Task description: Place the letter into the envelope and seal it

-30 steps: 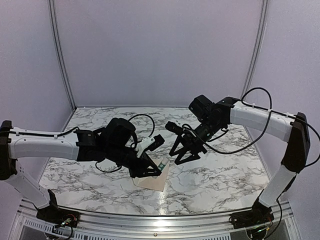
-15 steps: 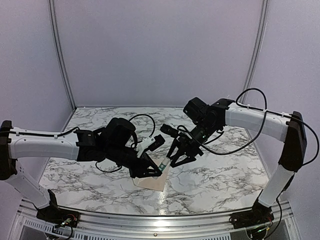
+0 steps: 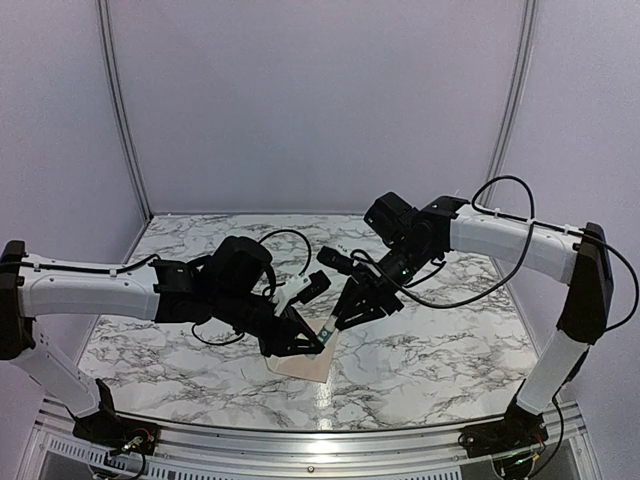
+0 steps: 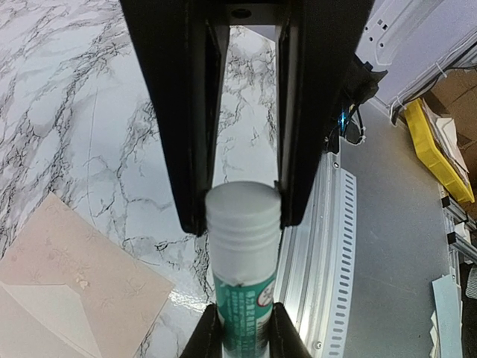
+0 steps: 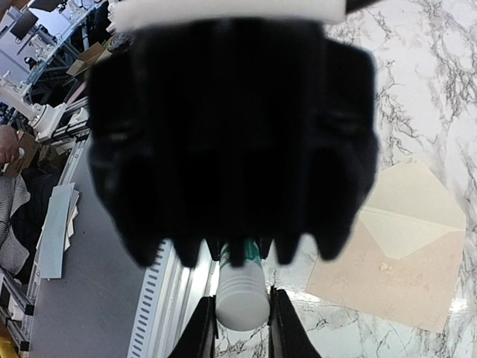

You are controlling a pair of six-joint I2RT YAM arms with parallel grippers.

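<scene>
Since earlier: right arm swung in toward 8 o'clock, right gripper [image 5: 241, 307] went from standing off to clamped on the cap [image 4: 243, 216]; left arm barely shifted

Left gripper [image 4: 240, 319] clenched on the green body of the glue stick [image 4: 244, 298], stick tilted, cap end up toward 2 o'clock. Right fingers [image 4: 190, 112] pinch the cap from both sides. Judged reason: one claw anchors the tube and the other pulls or twists the cap off, so glue can go on the flap for sealing

Envelope [image 5: 419, 195] flat on table [image 3: 430, 350] at 6 o'clock, near the front edge, just under the stick, flap open and pointing left. Letter [image 5: 387, 274]: peach face over the envelope body right of the flap; tucked in or only lying on top, cannot tell. Seal not yet done

Surface: glossy white marble-print with grey veins, metal rail along the near edge. Lilac booth walls at back and sides; wrist views show workshop clutter and a yellow bin [image 4: 436, 149] beyond the table
</scene>
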